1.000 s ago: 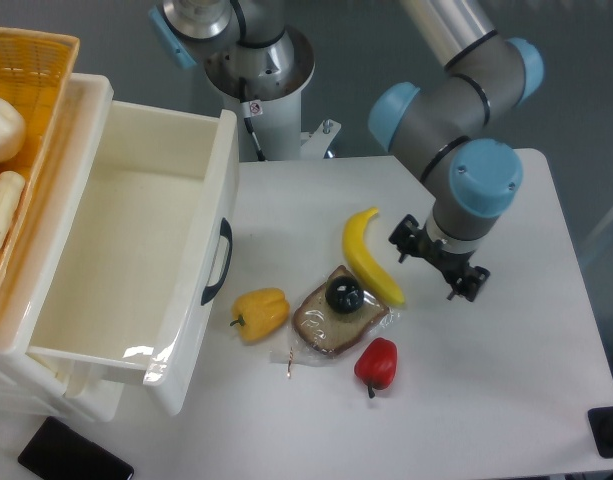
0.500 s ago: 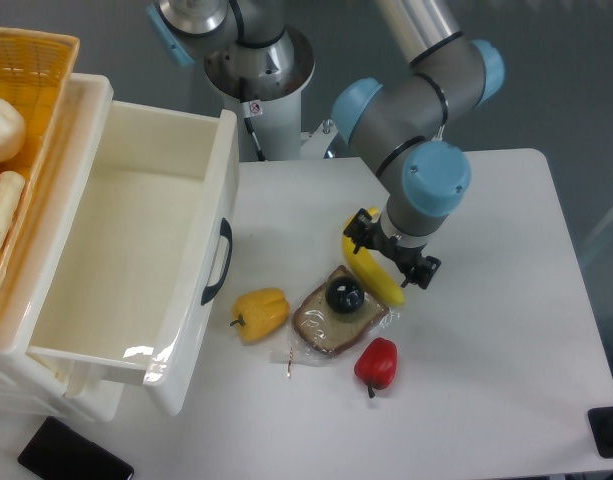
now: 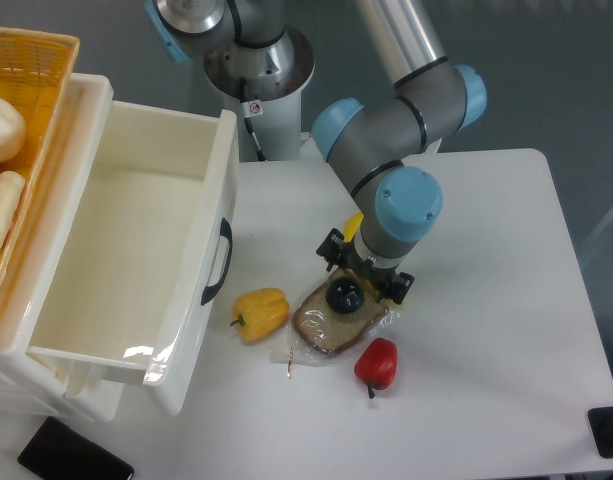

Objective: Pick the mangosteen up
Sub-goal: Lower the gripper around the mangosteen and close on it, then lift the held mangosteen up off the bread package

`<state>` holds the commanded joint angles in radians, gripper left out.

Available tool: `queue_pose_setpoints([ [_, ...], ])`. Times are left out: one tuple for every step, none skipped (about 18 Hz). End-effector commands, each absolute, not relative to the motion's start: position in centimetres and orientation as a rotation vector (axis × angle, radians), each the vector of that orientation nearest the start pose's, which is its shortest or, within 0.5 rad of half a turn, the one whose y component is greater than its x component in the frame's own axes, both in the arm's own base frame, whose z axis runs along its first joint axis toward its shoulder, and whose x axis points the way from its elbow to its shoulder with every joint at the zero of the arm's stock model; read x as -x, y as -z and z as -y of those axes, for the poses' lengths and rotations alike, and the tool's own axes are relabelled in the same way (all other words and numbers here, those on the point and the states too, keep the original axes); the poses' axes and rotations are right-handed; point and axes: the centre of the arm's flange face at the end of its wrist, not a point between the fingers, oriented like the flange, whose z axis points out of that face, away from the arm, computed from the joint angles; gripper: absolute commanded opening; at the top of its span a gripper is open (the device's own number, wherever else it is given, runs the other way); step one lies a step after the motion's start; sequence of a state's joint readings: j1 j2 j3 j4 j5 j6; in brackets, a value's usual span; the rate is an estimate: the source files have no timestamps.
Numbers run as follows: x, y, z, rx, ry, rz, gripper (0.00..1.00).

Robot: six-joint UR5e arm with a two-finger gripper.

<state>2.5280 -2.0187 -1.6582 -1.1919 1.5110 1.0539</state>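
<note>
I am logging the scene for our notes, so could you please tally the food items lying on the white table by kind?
Peppers: 2, yellow pepper and red pepper
Banana: 1, banana, mostly hidden behind the arm
Mangosteen: 1, mangosteen, resting on the bread
Bread slice: 1, wrapped bread slice
Total: 5

Clearance, my gripper (image 3: pixel 365 272):
- Mangosteen (image 3: pixel 344 294): directly under me, sits on wrapped bread slice (image 3: pixel 335 322).
- Banana (image 3: pixel 355 226): mostly hidden behind my wrist, crowds far side.
- Red pepper (image 3: pixel 376 363): near, front.
- Yellow pepper (image 3: pixel 261 312): left, apart.
- Open drawer (image 3: pixel 136 255): blocks further left.
- Table (image 3: pixel 496 300) to the right: free passage.
</note>
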Motion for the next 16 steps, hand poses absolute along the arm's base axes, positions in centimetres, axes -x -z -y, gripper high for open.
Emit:
queue_pose_setpoints([
  [41.3, -22.9, -46.3, 3.163, 0.266, -0.145, 1.0],
  [41.4, -22.8, -46.3, 3.164, 0.269, -0.143, 1.0],
  [41.3, -22.8, -46.3, 3.165, 0.267, -0.146, 1.0],
  [41.3, -22.6, -46.3, 3.166, 0.269, -0.145, 1.0],
  [41.4, -22.4, -46.3, 3.17, 0.271, -0.146, 1.0],
  [41.4, -22.3, -46.3, 3.172, 0.272, -0.149, 0.97],
  [41.4, -22.4, -46.4, 3.171, 0.268, -0.149, 0.93],
  [41.5, -22.5, -46.4, 3.17, 0.266, -0.151, 0.9],
  [41.5, -22.4, -46.4, 3.169, 0.266, -0.154, 0.87],
  [41.6, -21.9, -46.4, 3.176, 0.274, -0.152, 0.85],
  [41.6, -21.6, -46.4, 3.18, 0.281, -0.149, 0.81],
  [41.7, -21.6, -46.4, 3.188, 0.272, -0.151, 0.78],
  [41.6, -21.6, -46.3, 3.19, 0.273, -0.151, 0.74],
  [41.7, -21.6, -46.4, 3.189, 0.271, -0.151, 0.7],
  [41.7, -21.6, -46.4, 3.189, 0.271, -0.151, 0.65],
  [41.7, -21.6, -46.4, 3.189, 0.271, -0.151, 0.6],
])
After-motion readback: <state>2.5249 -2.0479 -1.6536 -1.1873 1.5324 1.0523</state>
